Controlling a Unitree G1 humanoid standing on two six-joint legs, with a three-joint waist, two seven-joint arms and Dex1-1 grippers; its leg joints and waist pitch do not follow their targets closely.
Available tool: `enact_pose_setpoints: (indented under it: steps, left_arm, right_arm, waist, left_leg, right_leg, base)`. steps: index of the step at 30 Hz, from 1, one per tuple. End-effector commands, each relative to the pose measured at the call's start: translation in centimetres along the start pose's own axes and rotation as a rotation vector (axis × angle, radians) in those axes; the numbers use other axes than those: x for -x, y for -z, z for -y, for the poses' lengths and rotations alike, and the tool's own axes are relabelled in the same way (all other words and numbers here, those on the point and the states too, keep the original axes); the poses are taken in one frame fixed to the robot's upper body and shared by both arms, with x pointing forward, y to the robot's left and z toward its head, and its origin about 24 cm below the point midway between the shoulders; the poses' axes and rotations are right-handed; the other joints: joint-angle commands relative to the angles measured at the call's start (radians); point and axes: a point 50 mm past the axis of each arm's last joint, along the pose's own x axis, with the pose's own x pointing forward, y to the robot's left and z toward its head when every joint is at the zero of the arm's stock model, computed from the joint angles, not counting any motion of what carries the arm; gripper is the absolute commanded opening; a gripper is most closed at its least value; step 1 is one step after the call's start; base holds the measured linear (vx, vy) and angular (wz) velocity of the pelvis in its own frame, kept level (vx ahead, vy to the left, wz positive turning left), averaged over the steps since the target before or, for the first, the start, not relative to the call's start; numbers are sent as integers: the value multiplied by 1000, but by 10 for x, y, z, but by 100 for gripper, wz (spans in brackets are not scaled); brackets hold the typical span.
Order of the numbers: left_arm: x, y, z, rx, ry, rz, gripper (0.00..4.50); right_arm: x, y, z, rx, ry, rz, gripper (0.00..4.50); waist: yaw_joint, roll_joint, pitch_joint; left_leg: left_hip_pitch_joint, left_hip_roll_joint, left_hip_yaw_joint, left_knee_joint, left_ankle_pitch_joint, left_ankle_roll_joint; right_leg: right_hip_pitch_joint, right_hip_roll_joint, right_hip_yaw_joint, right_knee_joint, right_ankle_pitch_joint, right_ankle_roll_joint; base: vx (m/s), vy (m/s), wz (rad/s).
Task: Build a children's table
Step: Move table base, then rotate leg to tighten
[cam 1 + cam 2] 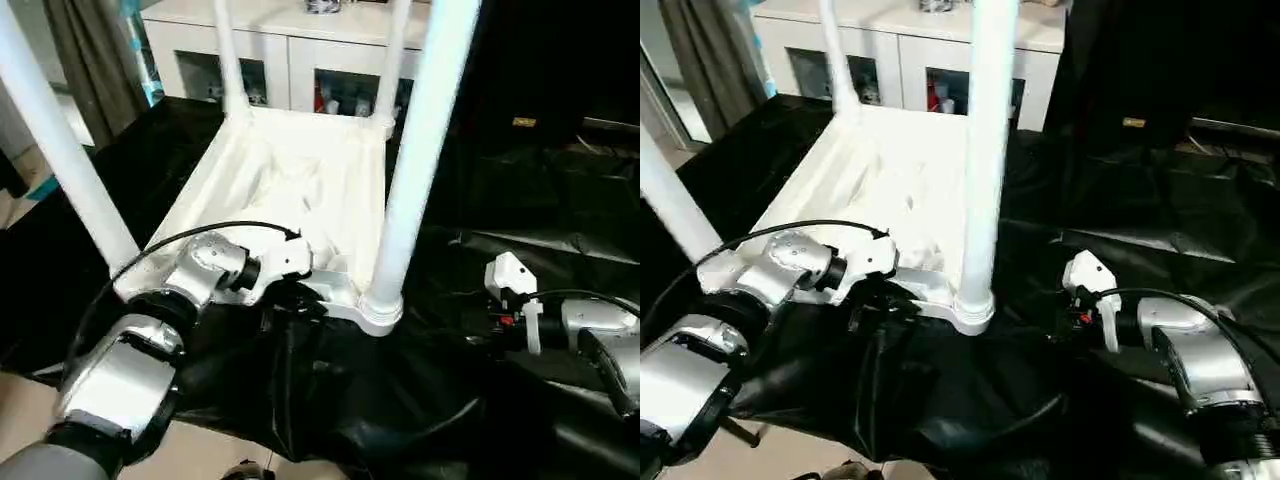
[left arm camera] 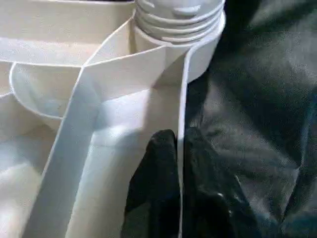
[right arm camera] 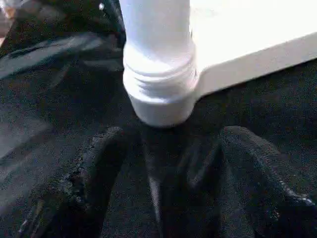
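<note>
My left gripper (image 2: 179, 163) has its jaws pinched on the upturned children's table's (image 1: 290, 180) rim wall; my right gripper (image 3: 168, 163) hangs released before the near leg (image 1: 415, 160).

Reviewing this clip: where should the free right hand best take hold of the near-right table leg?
Probably low on the leg, just above its threaded socket, coming in from the robot's right. The leg stands upright and round, and the open right hand already faces its base.
</note>
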Motion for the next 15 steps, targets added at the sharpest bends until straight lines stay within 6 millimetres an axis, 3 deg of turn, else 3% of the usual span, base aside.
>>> enact_pose_setpoints:
  steps: [1, 6, 8, 11, 15]
  left_arm:
    - [-2, -8, -3, 30, -59, 111, 0]
    - [-27, -11, 3, 56, -120, 183, 0]
    - [-39, -7, 9, 55, -131, 154, 0]
    - [-49, 0, 16, 28, -124, 90, 0]
    - [-51, 3, 19, 3, -122, 51, 0]
  right_arm:
    - [-2, -11, 2, 10, 25, 56, 375]
    - [-8, -14, -1, -23, -3, 100, 413]
    - [-8, -14, -1, -9, -2, 91, 421]
    - [-12, -16, 4, 55, 55, 71, 441]
    - [-18, -18, 9, 80, 107, 76, 441]
  waist:
    - [5, -12, -69]
    - [5, -17, -70]
    - [4, -21, -68]
    - [1, -22, -65]
    - [-5, -19, -63]
  left_leg:
    - [22, 48, -26, -78, -323, 24]
    - [18, 49, -24, -76, -286, 49]
    - [18, 49, -24, -75, -287, 55]
    - [21, 45, -25, -75, -302, 48]
    - [24, 44, -28, -78, -334, 39]
  right_leg:
    - [41, -63, 28, -86, -330, -247]
    - [44, -60, 28, -83, -285, -256]
    - [42, -62, 28, -86, -314, -242]
    - [36, -64, 29, -100, -433, -193]
    - [31, -62, 28, -107, -496, -165]
  base:
    - [0, 0, 0]
    - [0, 0, 0]
    - [0, 0, 0]
    - [0, 0, 0]
    - [0, 0, 0]
